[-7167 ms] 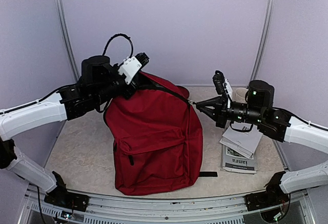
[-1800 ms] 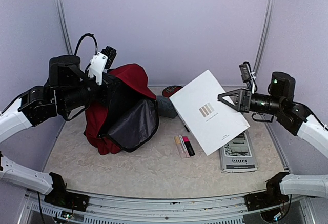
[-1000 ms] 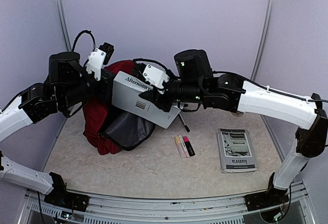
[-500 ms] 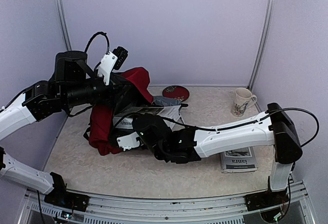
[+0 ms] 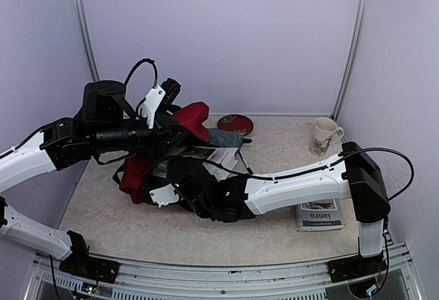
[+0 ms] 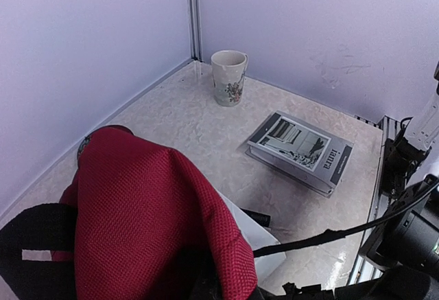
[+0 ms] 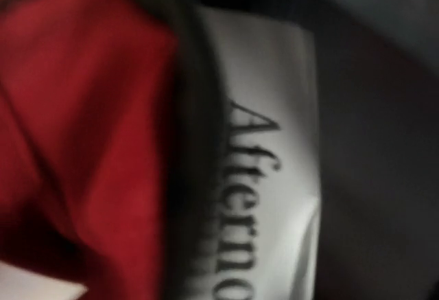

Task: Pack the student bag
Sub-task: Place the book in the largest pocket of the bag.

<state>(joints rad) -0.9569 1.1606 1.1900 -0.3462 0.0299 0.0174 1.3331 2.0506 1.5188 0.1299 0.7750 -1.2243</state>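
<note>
- The student bag (image 5: 137,171) lies slumped on the left half of the table (image 5: 206,237), dark red, with its mouth turned toward the right.
- The left gripper (image 5: 173,125) reaches in from the left and is pressed together on the bag's upper edge, holding a fold of red fabric (image 5: 193,116) up off the table.
- In the left wrist view that red fabric (image 6: 144,211) drapes over the gripper and hides its fingers.
- The right arm (image 5: 302,180) stretches low across the table from the near right, and the right gripper (image 5: 163,183) sits at the bag's mouth.
- Whether the right claw is spread or pinching cannot be told: the arm hides it from above, and its own camera shows no fingers.
- A white book (image 5: 209,156) lies partly inside the mouth, one end sticking out to the right.
- The right wrist view is close and blurred: the book's white spine (image 7: 271,176) with black letters reading "Afterno", red fabric (image 7: 82,128) to its left, dark lining (image 7: 377,142) to its right.
- A grey pouch (image 5: 223,139) lies just beyond the book, with a dark red disc (image 5: 234,123) farther back.
- A patterned mug (image 5: 322,136) stands upright at the far right.
- A grey book (image 5: 319,215) lies flat at the near right, partly behind the right arm.
</note>
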